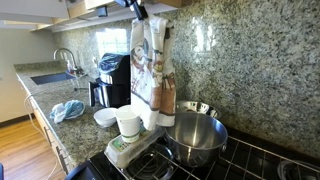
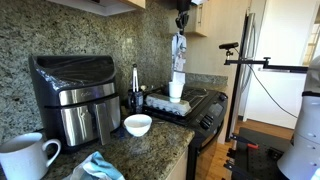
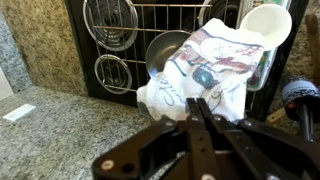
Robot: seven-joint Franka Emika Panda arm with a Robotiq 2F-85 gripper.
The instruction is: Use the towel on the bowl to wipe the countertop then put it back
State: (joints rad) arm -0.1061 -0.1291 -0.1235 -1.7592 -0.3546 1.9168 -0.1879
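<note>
My gripper (image 3: pixel 198 105) is clamped shut on 1 bunched edge of the towel (image 3: pixel 205 70), which hangs limp and light, so that pinch should hold. Below it sits the bowl (image 3: pixel 165 48); farther off, the countertop (image 3: pixel 50 120) awaits wiping.

Below me the speckled granite tabletop (image 1: pixel 85 128) runs along the wall to a sink (image 1: pixel 50 77). On it I see a crumpled blue cloth (image 1: pixel 68 109) and, near it, a small white bowl (image 1: pixel 105 117). A black air fryer (image 2: pixel 72 95) stands against the wall, with a white mug (image 2: pixel 28 157) nearer the front edge. The stove (image 1: pixel 245 160) adjoins the tabletop, and a big steel bowl (image 1: pixel 195 138) sits on its grates.
</note>
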